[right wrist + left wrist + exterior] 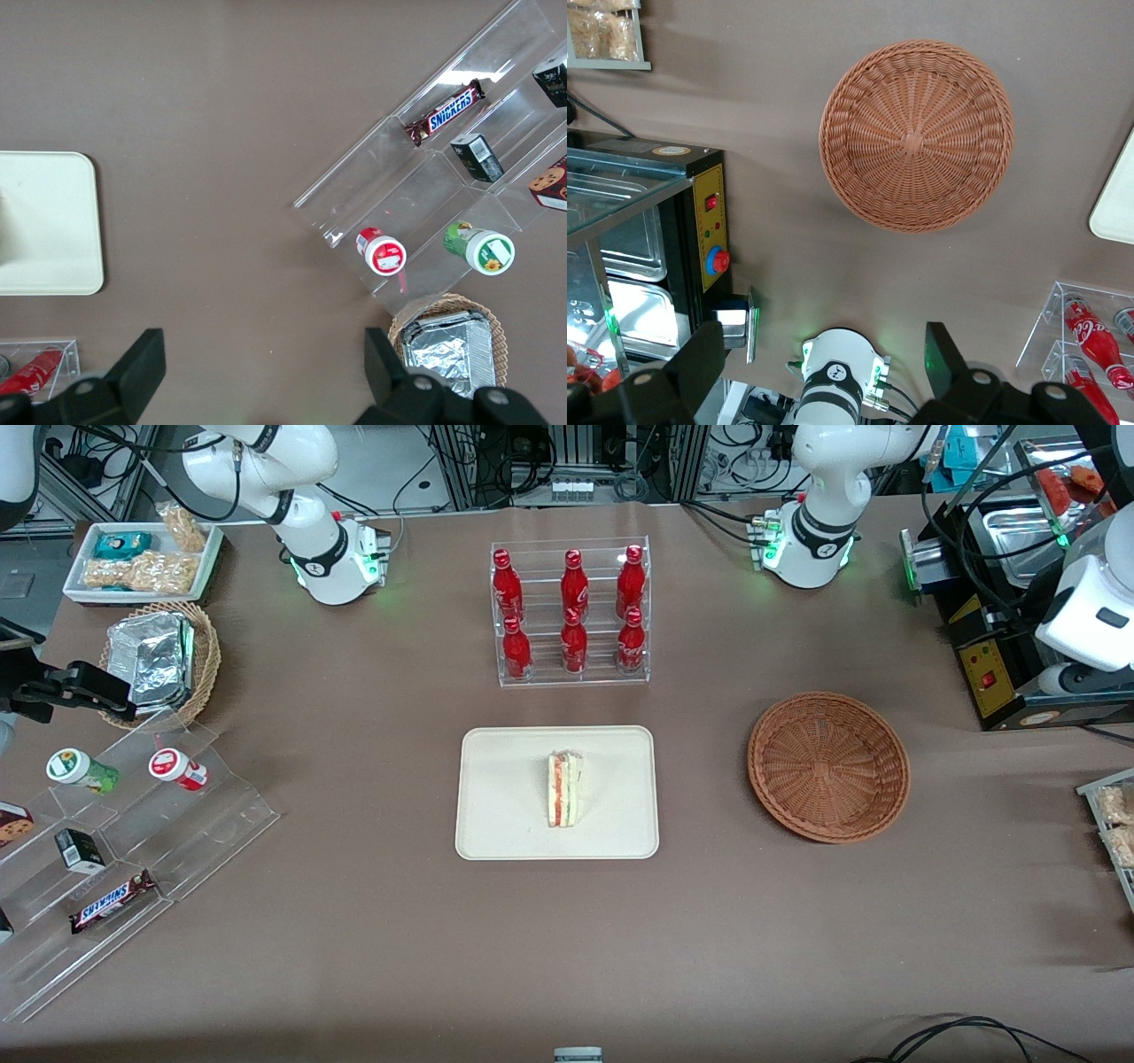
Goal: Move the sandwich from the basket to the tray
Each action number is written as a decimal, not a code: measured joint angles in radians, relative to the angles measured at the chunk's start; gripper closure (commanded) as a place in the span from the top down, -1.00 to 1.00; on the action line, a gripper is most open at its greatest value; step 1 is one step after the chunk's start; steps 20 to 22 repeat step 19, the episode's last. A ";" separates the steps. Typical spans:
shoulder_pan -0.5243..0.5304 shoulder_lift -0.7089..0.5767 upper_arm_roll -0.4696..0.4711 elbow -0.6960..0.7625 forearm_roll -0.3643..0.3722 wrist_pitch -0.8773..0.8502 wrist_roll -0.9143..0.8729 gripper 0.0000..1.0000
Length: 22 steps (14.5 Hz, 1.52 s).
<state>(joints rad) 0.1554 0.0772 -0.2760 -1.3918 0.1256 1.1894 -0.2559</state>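
Peeking in at one edge, the tray (1116,199) shows only a corner from the wrist; the hand (824,367) hangs wide and unladen above the basket (917,137). Sandwich (564,788) sits mid-tray.

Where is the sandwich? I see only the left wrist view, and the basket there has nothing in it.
Observer: The sandwich lies on the tray, near its middle.
Operator: My tool hangs open, high above the table near the basket. Does the sandwich touch the tray's rim?
Observer: No, it sits apart from the rim on every side.
Operator: What stands near the tray?
Observer: A clear rack with six red bottles, farther from the front camera than the tray.
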 measured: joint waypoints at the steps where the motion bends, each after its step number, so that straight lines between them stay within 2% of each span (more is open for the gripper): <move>1: -0.001 0.000 0.000 0.002 -0.006 0.000 0.003 1.00; 4: -0.001 -0.006 0.001 0.009 -0.046 0.016 0.010 1.00; 12: 0.004 -0.055 0.016 -0.057 -0.053 0.046 0.013 1.00; 16: 0.032 -0.058 0.022 -0.053 -0.107 0.055 0.016 1.00; 22: 0.039 -0.058 0.022 -0.053 -0.109 0.060 0.019 1.00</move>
